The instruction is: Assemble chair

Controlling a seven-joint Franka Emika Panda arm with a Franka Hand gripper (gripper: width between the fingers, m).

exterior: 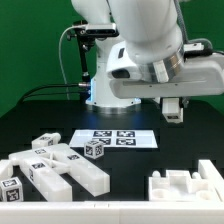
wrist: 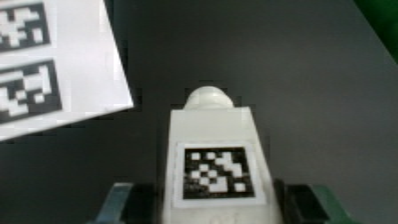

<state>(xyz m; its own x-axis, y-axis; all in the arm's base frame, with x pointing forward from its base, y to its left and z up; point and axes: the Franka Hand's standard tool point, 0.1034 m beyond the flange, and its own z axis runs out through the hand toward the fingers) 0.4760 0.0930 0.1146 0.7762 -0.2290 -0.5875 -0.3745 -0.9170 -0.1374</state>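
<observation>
White bar (wrist: 215, 150), a chair part: gripped in the claw (wrist: 214, 205), one green finger (wrist: 121, 206) pressed to each long side. Claw partly closed, jaws clamped on the bar's width. Square black-and-white tag (wrist: 217, 170) on the bar's upper face; rounded peg (wrist: 210, 97) on the end pointing away from the claw.

Exterior view: claw (exterior: 172, 112) slants down from the wrist, a short white stub of the bar (exterior: 172, 109) showing between the jaws. It is over the back half of the counter (exterior: 185, 150), toward the exterior view's right. The bar is clear of the surface. Arm (exterior: 150, 40) looms overhead, its lower links bent forward and the hand tilted.

Other chair pieces: a loose heap of tagged bars and slabs (exterior: 55, 170) at the counter's near edge, exterior view's left corner; a small tagged cube (exterior: 93, 150) just beside that heap; a slotted white block (exterior: 185, 188) at the near edge, exterior view's right corner.

Marker board (exterior: 80, 137) lies flat mid-counter; in the wrist view its edge (wrist: 89, 70) lies beside the bar, apart from it.
</observation>
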